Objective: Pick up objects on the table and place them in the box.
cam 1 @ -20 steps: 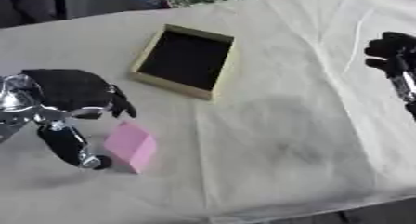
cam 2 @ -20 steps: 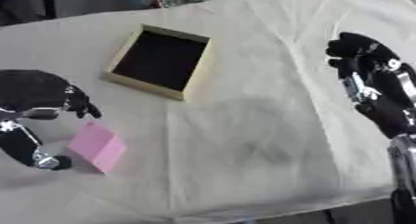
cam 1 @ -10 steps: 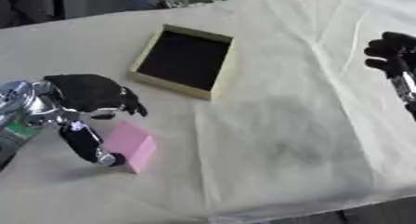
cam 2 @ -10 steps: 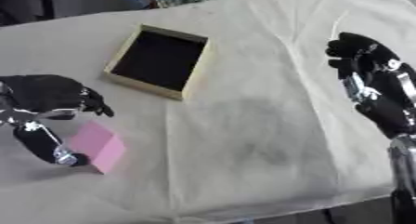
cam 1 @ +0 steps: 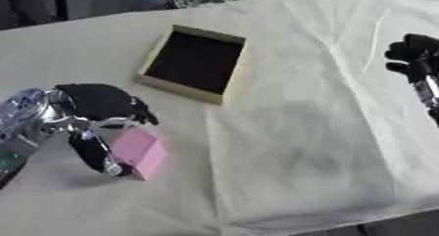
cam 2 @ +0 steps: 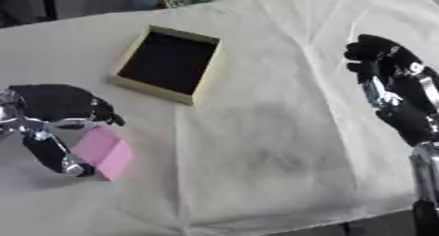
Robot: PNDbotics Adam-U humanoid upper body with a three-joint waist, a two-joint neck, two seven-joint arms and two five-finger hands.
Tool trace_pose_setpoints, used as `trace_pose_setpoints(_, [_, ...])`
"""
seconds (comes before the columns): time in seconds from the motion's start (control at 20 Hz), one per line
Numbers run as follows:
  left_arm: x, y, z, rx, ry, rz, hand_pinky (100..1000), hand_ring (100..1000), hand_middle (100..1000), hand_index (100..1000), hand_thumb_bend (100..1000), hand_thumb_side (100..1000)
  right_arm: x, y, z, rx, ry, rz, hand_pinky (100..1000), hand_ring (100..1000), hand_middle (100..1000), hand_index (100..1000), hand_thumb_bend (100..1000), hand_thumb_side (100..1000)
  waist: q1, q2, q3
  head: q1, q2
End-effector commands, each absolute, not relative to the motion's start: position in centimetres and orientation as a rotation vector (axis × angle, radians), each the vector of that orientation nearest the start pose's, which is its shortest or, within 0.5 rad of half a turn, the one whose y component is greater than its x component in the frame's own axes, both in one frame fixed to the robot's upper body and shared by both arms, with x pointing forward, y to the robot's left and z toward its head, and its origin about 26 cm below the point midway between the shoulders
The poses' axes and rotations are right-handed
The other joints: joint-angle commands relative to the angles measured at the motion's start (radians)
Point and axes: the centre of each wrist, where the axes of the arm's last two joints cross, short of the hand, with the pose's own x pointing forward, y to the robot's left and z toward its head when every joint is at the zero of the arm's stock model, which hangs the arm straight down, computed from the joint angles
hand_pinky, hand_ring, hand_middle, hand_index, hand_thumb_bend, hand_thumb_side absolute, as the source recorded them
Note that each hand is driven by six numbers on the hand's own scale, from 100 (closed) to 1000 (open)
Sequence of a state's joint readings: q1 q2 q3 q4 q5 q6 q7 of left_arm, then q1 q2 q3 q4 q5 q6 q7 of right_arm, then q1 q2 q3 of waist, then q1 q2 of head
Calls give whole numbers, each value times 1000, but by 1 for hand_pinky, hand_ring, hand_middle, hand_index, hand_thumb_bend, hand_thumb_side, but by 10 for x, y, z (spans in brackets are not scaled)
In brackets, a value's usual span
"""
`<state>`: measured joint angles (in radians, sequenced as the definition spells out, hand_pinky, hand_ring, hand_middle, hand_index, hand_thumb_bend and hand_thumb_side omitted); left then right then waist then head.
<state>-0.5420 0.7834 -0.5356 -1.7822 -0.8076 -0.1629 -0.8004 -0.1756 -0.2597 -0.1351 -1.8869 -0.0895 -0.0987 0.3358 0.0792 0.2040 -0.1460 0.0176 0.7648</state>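
At far left our left hand [cam 1: 94,105] holds its fingers and thumb open at the pink block [cam 1: 137,152] on the cloth-covered table [cam 1: 291,147]. The box [cam 1: 195,63] sits beyond. Far right, our right hand [cam 2: 386,68] hovers, fingers relaxed.

No legible text.
No lettering, label, brand, number or sign can be read on the pink block [cam 1: 138,152], on the box [cam 1: 195,63], or on the cloth-covered bench [cam 1: 291,147].
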Motion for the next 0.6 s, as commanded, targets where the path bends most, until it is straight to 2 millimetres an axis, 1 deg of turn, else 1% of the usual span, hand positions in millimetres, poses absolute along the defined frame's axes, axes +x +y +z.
trace_pose_setpoints(0.05, [333,239,189,715,-1014,-2305,842,755,734,924,525,396,297,-304,152,14,-2138,509,859,858,789,878,100,418,-2,-13,1,0,5])
trace_pose_setpoints(0.25, [334,239,188,709,-1001,-2313,838,752,724,919,506,387,297,-304,152,15,-2138,511,859,858,789,878,100,418,-2,-13,1,0,5])
trace_pose_setpoints(0.45, [336,240,187,708,-1012,-2299,828,734,678,892,457,378,297,-304,152,15,-2139,512,859,858,789,878,100,418,-3,-12,0,0,5])
trace_pose_setpoints(0.6, [336,241,188,718,-1062,-2259,780,639,565,805,307,392,297,-304,152,14,-2139,511,859,858,789,879,100,418,-4,-12,1,-1,5])
